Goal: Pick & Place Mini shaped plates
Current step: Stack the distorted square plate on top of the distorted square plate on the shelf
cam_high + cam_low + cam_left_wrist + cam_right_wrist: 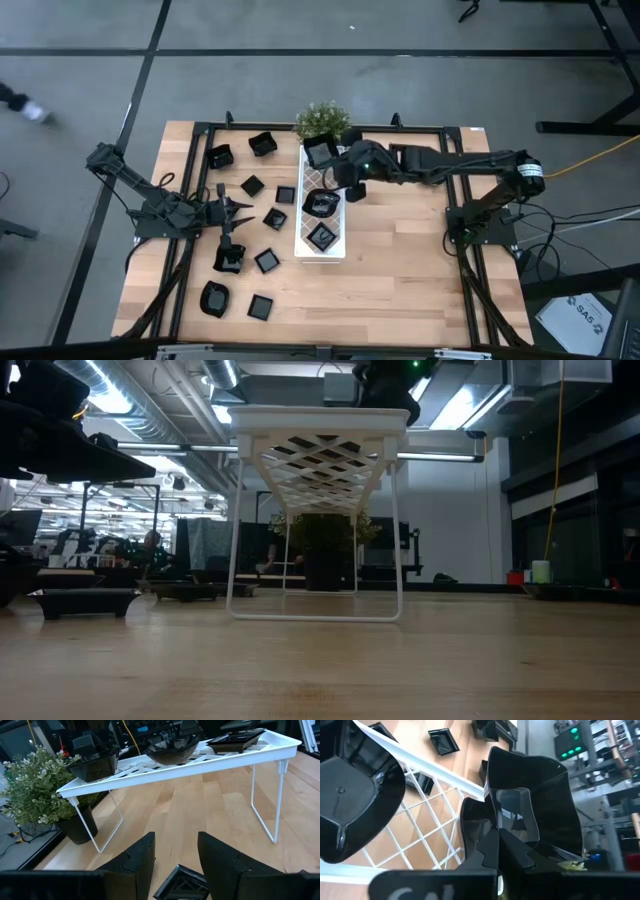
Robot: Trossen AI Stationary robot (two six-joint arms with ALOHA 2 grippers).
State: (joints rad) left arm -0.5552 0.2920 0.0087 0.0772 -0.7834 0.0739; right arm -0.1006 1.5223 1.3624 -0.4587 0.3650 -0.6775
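Wooden table carries the white tray, our landmark; we count three mini shaped plates on it, the rest scattered to its left; our right gripper, pinched on a plate, reaches over its plant end, presumably to deposit; our left gripper, fingers spread, hovers over a plate left of it.

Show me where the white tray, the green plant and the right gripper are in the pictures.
white tray (303,236): high view, on its bare lattice near the left rim.
green plant (322,120): high view, on the middle of its leaves.
right gripper (496,832): right wrist view, between its fingertips, shut on a black plate (540,795).
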